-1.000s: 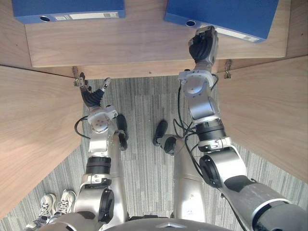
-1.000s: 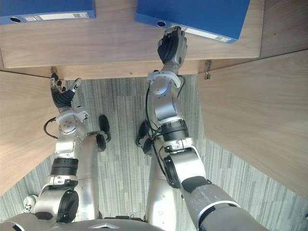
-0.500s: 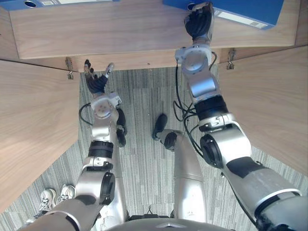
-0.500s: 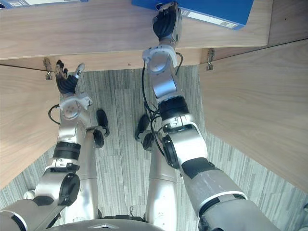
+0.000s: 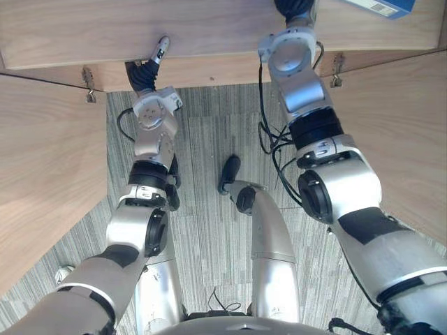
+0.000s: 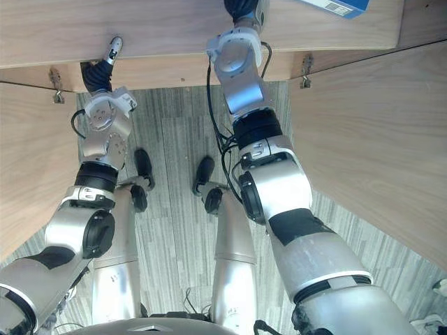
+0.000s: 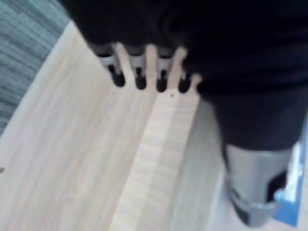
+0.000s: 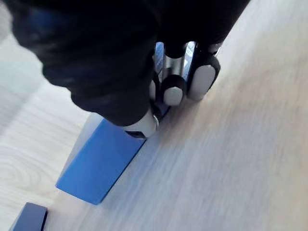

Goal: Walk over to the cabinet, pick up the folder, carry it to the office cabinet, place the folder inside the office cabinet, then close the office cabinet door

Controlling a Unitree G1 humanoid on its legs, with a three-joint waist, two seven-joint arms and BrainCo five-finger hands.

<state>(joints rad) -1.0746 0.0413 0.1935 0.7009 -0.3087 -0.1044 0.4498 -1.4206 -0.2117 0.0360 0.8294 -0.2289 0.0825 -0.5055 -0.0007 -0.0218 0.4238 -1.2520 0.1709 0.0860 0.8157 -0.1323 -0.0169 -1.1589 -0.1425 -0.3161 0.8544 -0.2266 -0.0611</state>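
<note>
Blue and flat, the folder (image 5: 383,5) peeks in at 1 o'clock in the left eye view. It lies on the light wood shelf (image 5: 105,31) of the office cabinet. The right hand (image 5: 293,7) reaches up at 12 o'clock, just beside the folder. The left hand (image 5: 145,73) is at 11 o'clock, by the front edge of the shelf, with its thumb sticking up. One open wood door (image 5: 42,174) stands at 9 o'clock and the other door (image 5: 398,139) at 3 o'clock. A metal hinge (image 5: 87,75) sits where the 9 o'clock door meets the shelf. Grey striped carpet (image 5: 209,181) lies between the doors.

In the right eye view, the folder's corner at 1 o'clock has a white label on it.

In the left wrist view, the left hand's fingers (image 7: 139,72) are straight and a little apart over the shelf edge. They hold nothing.

In the right wrist view, the folder is a plain blue slab lying flat on the wood. The right hand's fingers (image 8: 173,91) are curled in a fist against its near side, pushing the folder in. A darker blue thing (image 8: 29,216) lies well apart from it. What it is cannot be told.
</note>
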